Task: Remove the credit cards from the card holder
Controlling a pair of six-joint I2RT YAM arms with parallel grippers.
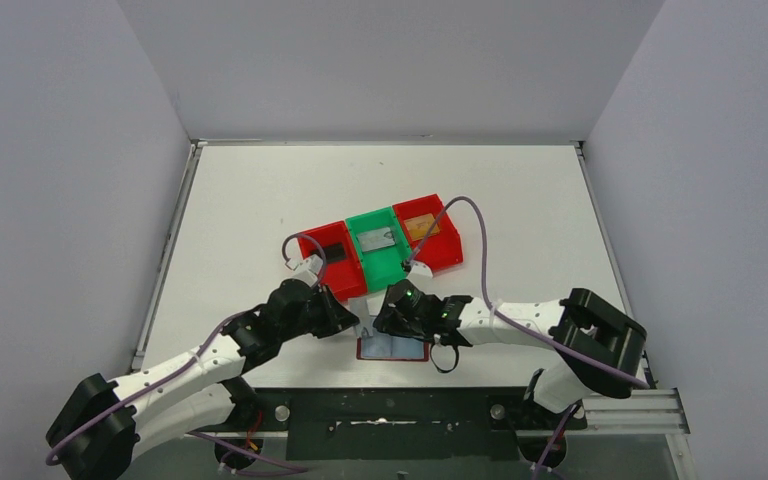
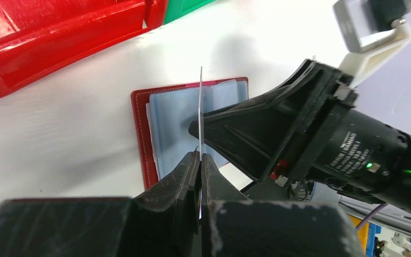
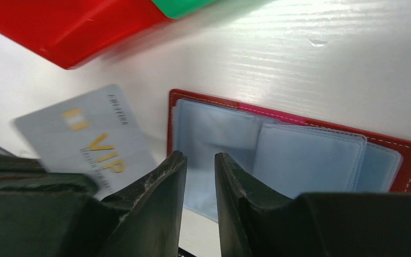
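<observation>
The dark red card holder [image 1: 392, 349] lies open near the table's front edge, its blue-grey pockets [image 3: 278, 152] facing up. My left gripper [image 2: 199, 155] is shut on a silver-grey credit card, seen edge-on as a thin line [image 2: 200, 101] above the card holder [image 2: 171, 123]. In the right wrist view that card [image 3: 85, 142] shows gold VIP lettering and is lifted just left of the holder. My right gripper [image 3: 200, 158] hovers over the holder's left pockets, jaws slightly apart with nothing between them. Both grippers [image 1: 352, 322] [image 1: 382, 324] come close together at the holder's left end.
Just beyond the holder, three bins stand in a row: a red bin [image 1: 345, 282] with a black card [image 1: 334, 252], a green bin [image 1: 392, 262] with a grey card [image 1: 376, 240], and a red bin [image 1: 448, 252] with a gold-tan card [image 1: 421, 227].
</observation>
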